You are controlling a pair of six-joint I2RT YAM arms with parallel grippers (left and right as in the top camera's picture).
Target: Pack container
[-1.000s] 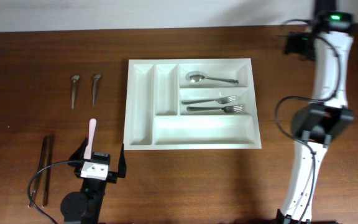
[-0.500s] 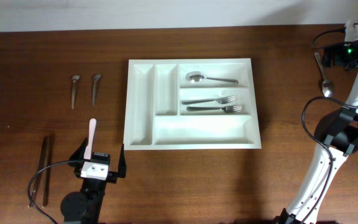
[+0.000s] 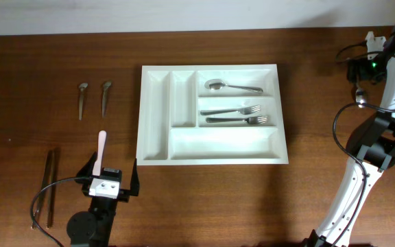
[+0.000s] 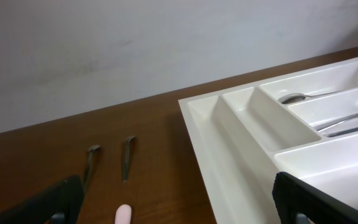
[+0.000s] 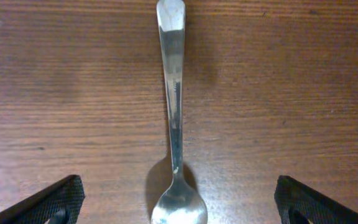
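The white container point(image 3: 155, 116) lies mid-table with a spoon point(image 3: 233, 86) in its top right compartment and two forks point(image 3: 233, 110) in the one below. The other compartments are bare. My right gripper point(image 3: 360, 77) is open at the far right, low over a loose metal spoon point(image 3: 361, 98). In the right wrist view that spoon point(image 5: 174, 118) lies on the wood between my open fingers point(image 5: 179, 208), untouched. My left gripper point(image 3: 108, 180) is open and empty at the front left, beside a pink utensil point(image 3: 101, 151).
Two small metal utensils point(image 3: 82, 99) point(image 3: 105, 97) lie left of the tray and show in the left wrist view point(image 4: 127, 163). Two thin dark sticks point(image 3: 46, 189) lie at the front left. The tray's near corner point(image 4: 229, 149) is right of my left fingers.
My right arm has moved a little right and forward at the back right and lowered over the loose spoon there. The left arm and the tray contents have not moved.
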